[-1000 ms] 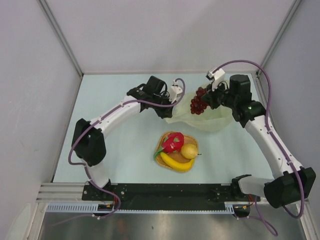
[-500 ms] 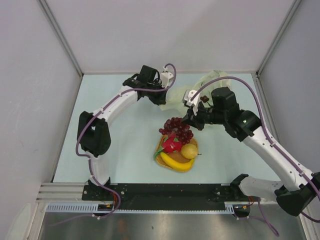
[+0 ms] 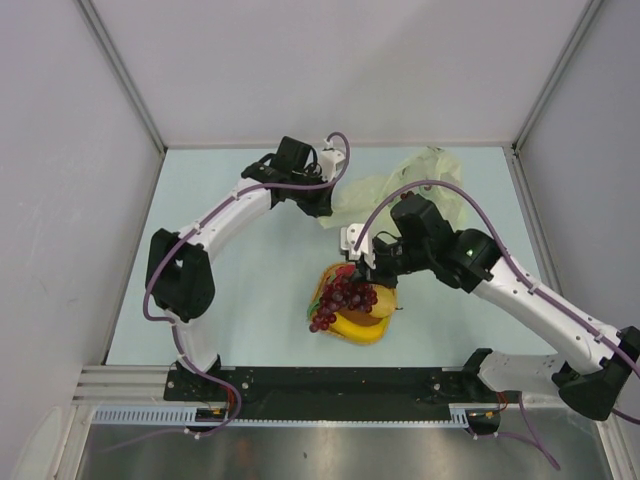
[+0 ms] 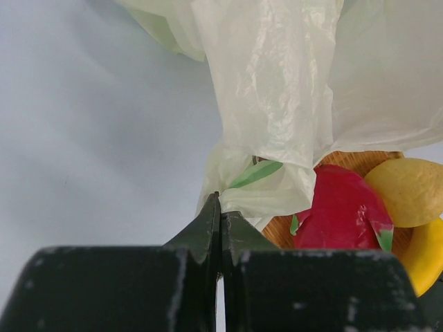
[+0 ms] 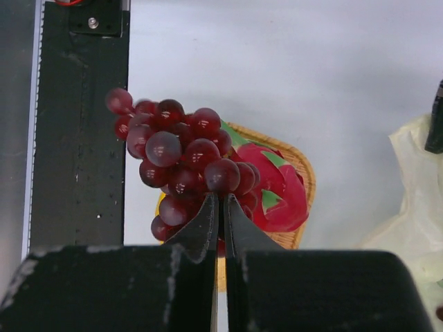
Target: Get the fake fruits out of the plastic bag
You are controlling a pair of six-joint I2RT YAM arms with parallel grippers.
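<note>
From my console the pale table (image 3: 240, 290) fills the overhead view. The plastic bag (image 3: 400, 180) is the biggest loose thing on it: a crumpled yellow-green heap in the upper middle of the frame, trailing down-left to a corner.

The left gripper (image 4: 220, 205) sits at that corner. On its wrist camera the two fingers are pressed flat together with the thin film bunched right at their tips, so I read it as pinching the bag (the film is too sheer for me to see the nip itself).

The right gripper (image 5: 220, 202) is at the centre of the overhead frame, its fingers closed narrow on the grape bunch (image 5: 183, 169). The bunch hangs over the orange woven basket (image 5: 302, 169).

In the basket, lower centre and outside the bag, lie the dragon fruit (image 4: 339, 207), the yellow pear (image 4: 408, 190) beside it and the banana (image 3: 362, 330) along the near edge. Whether the grapes touch them, I can't tell.
</note>
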